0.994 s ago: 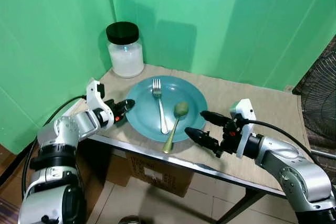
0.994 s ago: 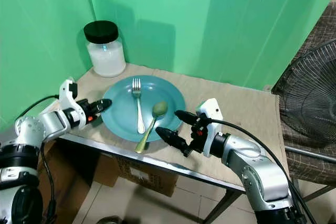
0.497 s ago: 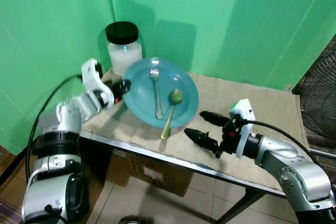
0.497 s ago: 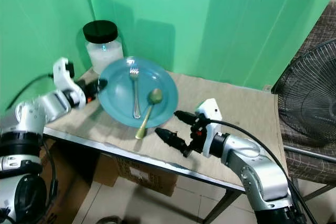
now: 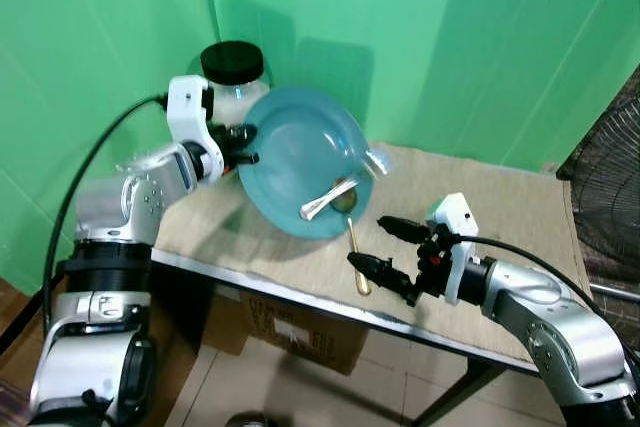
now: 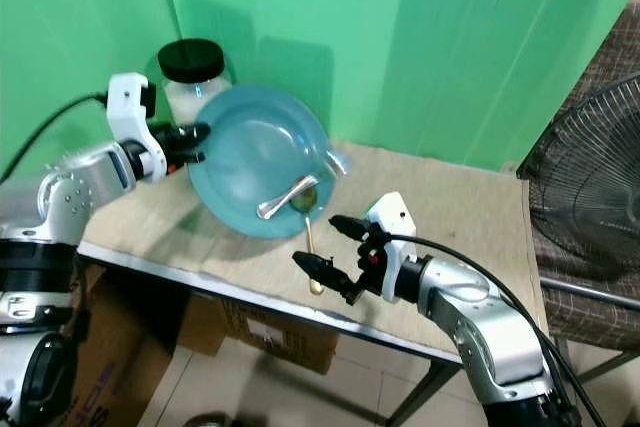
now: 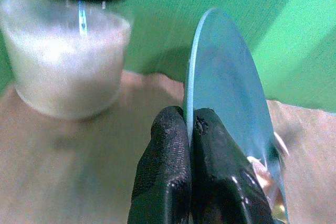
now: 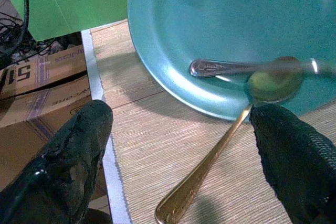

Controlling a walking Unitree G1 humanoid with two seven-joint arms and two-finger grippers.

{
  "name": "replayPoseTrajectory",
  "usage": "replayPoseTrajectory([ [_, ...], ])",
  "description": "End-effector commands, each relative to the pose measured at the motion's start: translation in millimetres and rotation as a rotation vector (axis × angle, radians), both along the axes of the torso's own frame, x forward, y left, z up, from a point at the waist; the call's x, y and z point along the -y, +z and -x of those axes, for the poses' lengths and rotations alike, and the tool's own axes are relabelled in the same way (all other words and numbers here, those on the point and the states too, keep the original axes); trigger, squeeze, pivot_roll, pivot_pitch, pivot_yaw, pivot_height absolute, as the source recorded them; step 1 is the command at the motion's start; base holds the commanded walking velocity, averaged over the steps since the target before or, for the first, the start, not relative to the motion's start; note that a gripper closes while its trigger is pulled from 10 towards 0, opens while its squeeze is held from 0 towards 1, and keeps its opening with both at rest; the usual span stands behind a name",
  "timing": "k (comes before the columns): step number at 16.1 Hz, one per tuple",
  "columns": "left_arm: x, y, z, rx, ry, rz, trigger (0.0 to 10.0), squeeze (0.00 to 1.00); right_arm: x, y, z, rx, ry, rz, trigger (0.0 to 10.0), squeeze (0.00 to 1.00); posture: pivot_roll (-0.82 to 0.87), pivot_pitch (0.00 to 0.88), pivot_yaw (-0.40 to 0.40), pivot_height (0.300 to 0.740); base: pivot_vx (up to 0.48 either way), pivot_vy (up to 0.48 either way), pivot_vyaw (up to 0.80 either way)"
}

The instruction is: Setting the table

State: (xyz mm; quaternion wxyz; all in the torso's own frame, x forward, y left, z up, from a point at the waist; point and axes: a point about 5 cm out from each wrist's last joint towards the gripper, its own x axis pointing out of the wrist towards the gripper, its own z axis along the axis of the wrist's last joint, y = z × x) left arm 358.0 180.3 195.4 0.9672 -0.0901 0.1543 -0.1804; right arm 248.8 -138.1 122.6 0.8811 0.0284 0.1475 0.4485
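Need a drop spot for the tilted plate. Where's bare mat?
Bare mat runs between the right gripper and the green wall. Crowded on the other side: jar, tilted plate pinched by the left gripper, fork and spoon sliding off.

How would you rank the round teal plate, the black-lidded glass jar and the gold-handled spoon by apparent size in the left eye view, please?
1. Round teal plate, tilted, largest.
2. Black-lidded glass jar, partly hidden, farther back.
3. Gold-handled spoon, thin, smallest.

Round teal plate (image 5: 296, 157) tilted steeply, far rim raised, near rim low over the mat, silver fork (image 5: 328, 198) lying across its lower part, gold-handled spoon (image 5: 352, 242) slipping over the low rim, handle on the mat
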Motion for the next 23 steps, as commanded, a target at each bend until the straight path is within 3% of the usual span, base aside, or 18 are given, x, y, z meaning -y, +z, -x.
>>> replayPoseTrajectory([
  [1, -4.4, 6.2, -0.3, 0.027, 0.016, -0.097, 0.0, 0.0, 4.3, 5.9, -1.1, 0.034, -0.006, 0.015, 10.0, 0.0, 0.08, 0.0, 0.021, 0.74, 0.0, 0.0, 0.0],
  [3, -3.0, 22.9, -0.6, 0.105, -0.009, -0.157, 0.0, 0.0, 7.8, 6.9, -2.6, 0.043, -0.016, 0.022, 10.0, 0.0, 0.08, 0.0, 0.02, 0.74, 0.0, 0.0, 0.0],
  [6, 5.0, 39.8, 3.1, 0.188, -0.074, -0.174, 0.0, 0.0, 10.7, 7.5, -4.7, 0.052, -0.027, 0.033, 10.0, 0.0, 0.08, 0.0, 0.019, 0.74, 0.0, 0.0, 0.0],
  [9, 11.0, 52.9, 7.7, 0.348, -0.136, -0.347, 0.0, 0.0, 13.2, 8.6, -8.2, 0.071, -0.046, 0.049, 10.0, 0.0, 0.08, 0.0, 0.013, 0.74, 0.0, 0.0, 0.0],
  [13, 17.4, 65.7, 13.3, 0.456, -0.184, -0.448, 0.0, 0.0, 10.5, 8.4, -12.0, 0.087, -0.039, 0.065, 10.0, 0.0, 0.09, 0.0, 0.004, 0.74, 0.0, 0.0, 0.0],
  [16, 16.5, 86.1, 14.4, 0.567, -0.145, -0.406, 0.0, 0.0, 12.5, 16.4, -19.6, 0.137, -0.107, 0.025, 10.0, 0.0, 0.09, 0.0, 0.0, 0.74, 0.0, 0.0, 0.0],
  [18, 13.7, 102.7, 18.5, 0.662, -0.106, -0.374, 0.0, 0.0, 15.5, 28.1, -29.7, 0.171, -0.225, -0.082, 10.0, 0.0, 0.09, 0.0, -0.003, 0.74, 0.0, 0.0, 0.0],
  [21, 12.4, 108.0, 25.1, 0.694, -0.102, -0.312, 0.0, 0.0, 10.9, 31.5, -37.8, 0.177, -0.312, -0.16, 10.0, 0.0, 0.1, 0.0, -0.007, 0.74, 0.0, 0.0, 0.0],
  [22, 13.1, 107.4, 28.2, 0.702, -0.106, -0.233, 0.0, 0.0, 7.0, 33.1, -39.9, 0.157, -0.331, -0.233, 10.0, 0.56, 0.1, 0.0, -0.007, 0.74, 0.0, 0.0, 0.0],
  [23, 13.9, 103.7, 32.3, 0.693, -0.109, -0.081, 0.0, 0.0, 2.5, 36.5, -40.2, 0.111, -0.323, -0.362, 10.0, 1.0, 0.1, 0.0, -0.007, 0.74, 0.0, 0.0, 0.0],
])
